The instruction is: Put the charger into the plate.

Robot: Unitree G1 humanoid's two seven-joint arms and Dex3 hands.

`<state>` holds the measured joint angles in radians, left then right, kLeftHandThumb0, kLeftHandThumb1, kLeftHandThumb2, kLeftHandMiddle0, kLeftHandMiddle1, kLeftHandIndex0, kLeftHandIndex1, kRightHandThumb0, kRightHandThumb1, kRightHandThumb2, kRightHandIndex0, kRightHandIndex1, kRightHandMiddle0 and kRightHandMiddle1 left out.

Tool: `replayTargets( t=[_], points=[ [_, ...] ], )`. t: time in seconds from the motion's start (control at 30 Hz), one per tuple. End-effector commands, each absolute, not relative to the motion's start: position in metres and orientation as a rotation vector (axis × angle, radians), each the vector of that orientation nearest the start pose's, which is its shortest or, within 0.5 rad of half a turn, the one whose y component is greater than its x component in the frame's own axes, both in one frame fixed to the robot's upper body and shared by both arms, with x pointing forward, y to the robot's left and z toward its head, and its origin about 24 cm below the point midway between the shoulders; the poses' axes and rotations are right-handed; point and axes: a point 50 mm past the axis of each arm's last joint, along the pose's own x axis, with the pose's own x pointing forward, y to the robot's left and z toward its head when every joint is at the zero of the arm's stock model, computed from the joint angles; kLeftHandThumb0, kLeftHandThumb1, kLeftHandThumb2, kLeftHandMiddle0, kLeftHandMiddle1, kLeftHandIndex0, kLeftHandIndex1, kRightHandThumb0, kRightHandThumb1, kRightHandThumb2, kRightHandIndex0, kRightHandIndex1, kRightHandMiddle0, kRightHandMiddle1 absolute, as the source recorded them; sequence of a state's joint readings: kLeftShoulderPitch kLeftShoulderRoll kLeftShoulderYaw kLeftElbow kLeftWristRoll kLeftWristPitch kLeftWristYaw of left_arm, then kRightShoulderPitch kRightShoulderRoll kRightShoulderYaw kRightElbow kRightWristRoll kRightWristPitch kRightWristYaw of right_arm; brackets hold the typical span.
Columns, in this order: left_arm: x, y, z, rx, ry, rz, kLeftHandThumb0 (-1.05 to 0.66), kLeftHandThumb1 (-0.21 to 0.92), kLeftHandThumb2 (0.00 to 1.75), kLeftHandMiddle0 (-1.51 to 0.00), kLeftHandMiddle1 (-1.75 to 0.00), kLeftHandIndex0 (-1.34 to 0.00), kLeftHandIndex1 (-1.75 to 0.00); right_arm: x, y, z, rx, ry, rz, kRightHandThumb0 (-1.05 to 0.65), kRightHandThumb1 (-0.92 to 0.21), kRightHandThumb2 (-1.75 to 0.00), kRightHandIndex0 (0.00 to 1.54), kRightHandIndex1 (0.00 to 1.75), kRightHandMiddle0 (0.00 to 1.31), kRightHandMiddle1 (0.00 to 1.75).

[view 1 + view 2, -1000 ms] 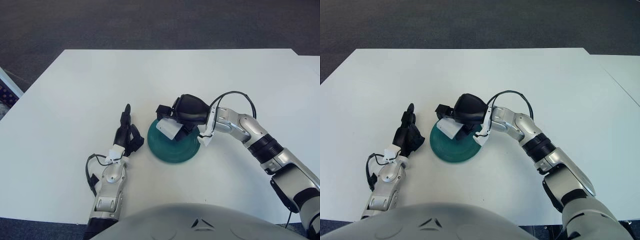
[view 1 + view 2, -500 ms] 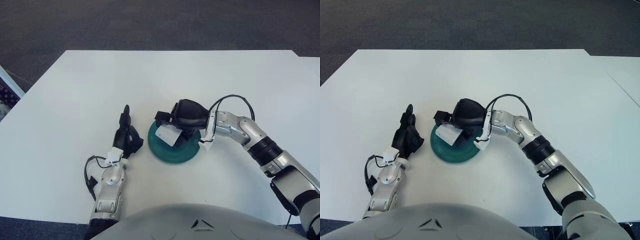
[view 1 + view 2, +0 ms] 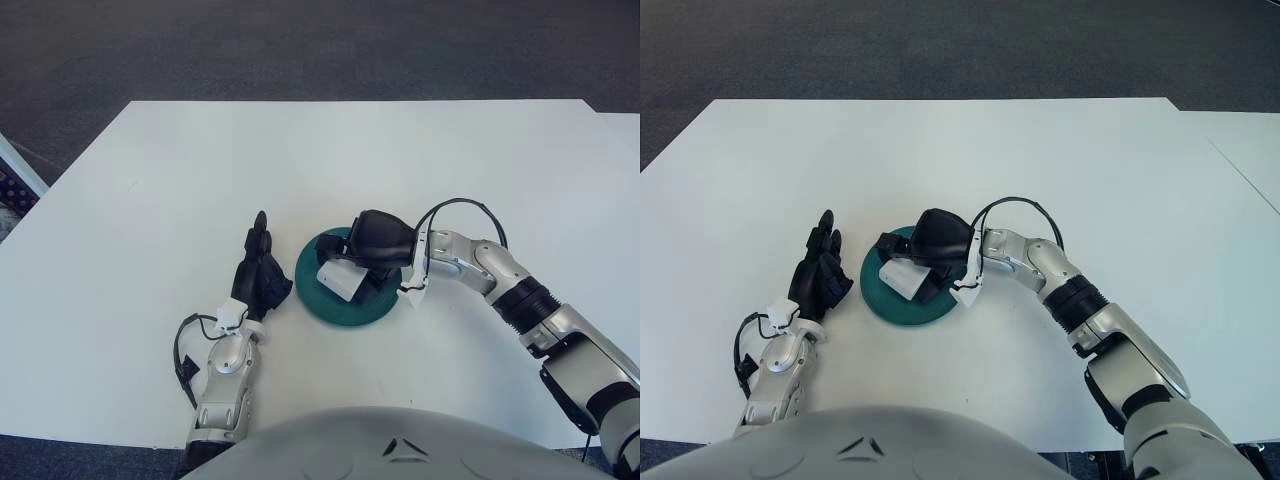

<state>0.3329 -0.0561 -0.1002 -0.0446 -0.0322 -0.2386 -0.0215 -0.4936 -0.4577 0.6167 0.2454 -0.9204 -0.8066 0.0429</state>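
Note:
A dark green plate (image 3: pixel 330 305) lies on the white table near its front middle. My right hand (image 3: pixel 365 255) is low over the plate, its black fingers curled around a white charger (image 3: pixel 339 280). The charger is down over the plate's middle and looks to touch its surface. My left hand (image 3: pixel 258 272) shows just left of the plate, fingers stretched out and holding nothing. In the right eye view the same charger (image 3: pixel 906 278) sits under the right hand (image 3: pixel 930 253).
The white table (image 3: pixel 180 180) stretches wide to the back and both sides. A black cable (image 3: pixel 462 210) loops above my right wrist. Dark carpet lies beyond the table's far edge.
My right hand has lowered with the charger from above the plate's far rim down onto the plate's middle. The left hand shifted slightly toward me.

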Motion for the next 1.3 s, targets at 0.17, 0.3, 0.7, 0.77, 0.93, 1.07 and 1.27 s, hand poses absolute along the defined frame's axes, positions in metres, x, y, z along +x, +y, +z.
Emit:
replayTargets(
  t=[0.17, 0.3, 0.7, 0.77, 0.93, 1.07, 1.27],
  points=[
    [0.166, 0.127, -0.01, -0.14, 0.179, 0.006, -1.04, 0.92, 1.07, -0.05, -0.01, -0.02, -0.02, 0.243, -0.053, 0.068, -1.35, -0.928, 1.181, -0.5, -0.92, -0.67, 1.2, 1.75, 0.91, 1.75],
    [0.166, 0.128, -0.011, -0.158, 0.173, 0.017, -1.05, 0.92, 1.07, -0.05, 0.0, -0.02, -0.02, 0.241, -0.054, 0.065, -1.391, -0.902, 1.24, -0.49, -0.92, -0.66, 1.18, 1.75, 0.89, 1.75],
    [0.166, 0.125, -0.011, -0.203, 0.158, 0.016, -1.05, 0.92, 1.07, -0.05, 0.0, -0.04, -0.04, 0.243, -0.056, 0.062, -1.497, -0.85, 1.257, -0.53, -0.92, -0.68, 1.01, 1.75, 0.75, 1.75],
    [0.166, 0.124, -0.01, -0.215, 0.157, 0.017, -1.05, 0.92, 1.08, -0.05, 0.0, -0.04, -0.04, 0.244, -0.057, 0.063, -1.501, -0.854, 1.257, -0.59, -0.92, -0.72, 0.82, 1.75, 0.56, 1.75],
    [0.165, 0.124, -0.01, -0.2, 0.151, 0.027, -1.05, 0.92, 1.08, -0.05, 0.0, -0.04, -0.04, 0.247, -0.06, 0.064, -1.476, -0.836, 1.258, -0.81, -0.92, -0.89, 0.32, 1.33, 0.14, 1.56],
    [0.164, 0.126, -0.01, -0.149, 0.167, 0.024, -1.05, 0.92, 1.08, -0.05, 0.0, -0.02, -0.04, 0.247, -0.06, 0.065, -1.417, -0.836, 1.235, -0.92, -0.92, -1.0, 0.29, 0.66, 0.03, 1.17],
    [0.163, 0.126, -0.009, -0.137, 0.159, 0.011, -1.05, 0.92, 1.08, -0.05, 0.0, 0.0, -0.03, 0.249, -0.062, 0.066, -1.425, -0.84, 1.222, -0.97, -0.92, -1.07, 0.29, 0.13, 0.0, 0.68]
  ],
)
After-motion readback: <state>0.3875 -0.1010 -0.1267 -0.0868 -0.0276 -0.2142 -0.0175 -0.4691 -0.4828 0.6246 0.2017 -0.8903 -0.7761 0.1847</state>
